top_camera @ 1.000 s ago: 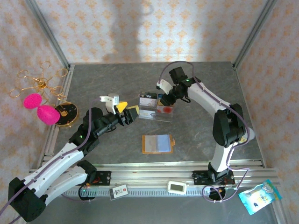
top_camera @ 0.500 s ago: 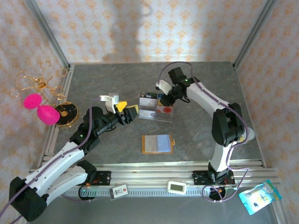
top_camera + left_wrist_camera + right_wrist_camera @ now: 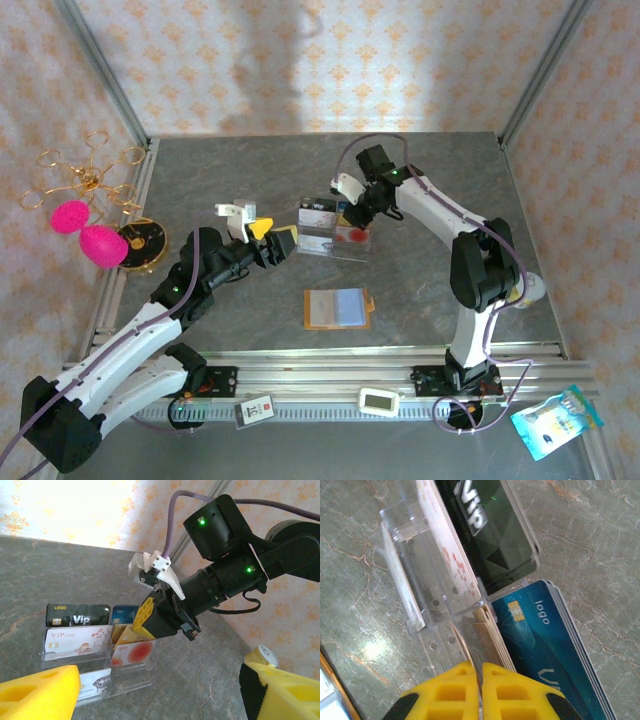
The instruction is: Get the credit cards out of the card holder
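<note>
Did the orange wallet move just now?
No. The orange wallet lies open in the same spot as before, between the clear tray and the table's front rail.

L pincer (image 3: 272,236) wide; R pincer (image 3: 480,672) closed.

I read the clear acrylic tray (image 3: 330,251) directly below the right claw (image 3: 352,213). Well to the left of the left claw (image 3: 274,238), I note two pink egg shapes (image 3: 70,215), a gold wire stand (image 3: 88,178) and a black disc (image 3: 140,243).
</note>
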Robot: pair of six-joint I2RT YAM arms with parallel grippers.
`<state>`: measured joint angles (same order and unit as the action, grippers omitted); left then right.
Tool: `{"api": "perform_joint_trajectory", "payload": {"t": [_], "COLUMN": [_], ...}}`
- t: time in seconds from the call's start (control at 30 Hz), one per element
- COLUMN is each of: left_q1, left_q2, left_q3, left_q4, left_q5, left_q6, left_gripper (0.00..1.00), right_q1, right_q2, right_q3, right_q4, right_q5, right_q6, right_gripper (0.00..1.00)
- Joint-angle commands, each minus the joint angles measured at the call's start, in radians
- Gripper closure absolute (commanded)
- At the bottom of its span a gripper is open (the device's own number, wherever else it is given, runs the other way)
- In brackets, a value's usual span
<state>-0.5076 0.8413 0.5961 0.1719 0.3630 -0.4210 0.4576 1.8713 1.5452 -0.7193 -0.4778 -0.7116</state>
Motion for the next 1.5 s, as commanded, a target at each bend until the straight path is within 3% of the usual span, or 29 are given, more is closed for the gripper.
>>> {"api": "perform_joint_trajectory", "payload": {"t": [0.0,0.2,0.9,1.1,1.47], "left_q1": [0.011,0.011,0.014,0.014,0.014], "left_q2": [0.001,0.007,0.015,0.015,0.015], "left_q3": [0.011,0.008,0.009,0.009,0.009], "left_q4": [0.036,0.041,0.051,0.051,0.052], "left_q5": [0.025,0.03,0.049,0.051,0.056], "left_q6": [-0.01,-0.01,-0.02,-0.022,-0.02], "left_gripper": [0.17,0.17,0.17,0.17,0.17], "right_q1": [0.006,0.006,0.006,0.006,0.013], "right_q2": [-0.011,-0.018,-0.075,-0.105,-0.064], "right_q3": [0.035,0.028,0.032,0.039,0.101], "right_q4": [-0.009,-0.009,0.029,0.035,-0.018], "right_q5": [0.038,0.046,0.157,0.134,0.194], "right_q6": [0.008,0.006,0.096,0.101,0.083], "right_gripper": [0.94,1.0,1.0,1.0,1.0]}}
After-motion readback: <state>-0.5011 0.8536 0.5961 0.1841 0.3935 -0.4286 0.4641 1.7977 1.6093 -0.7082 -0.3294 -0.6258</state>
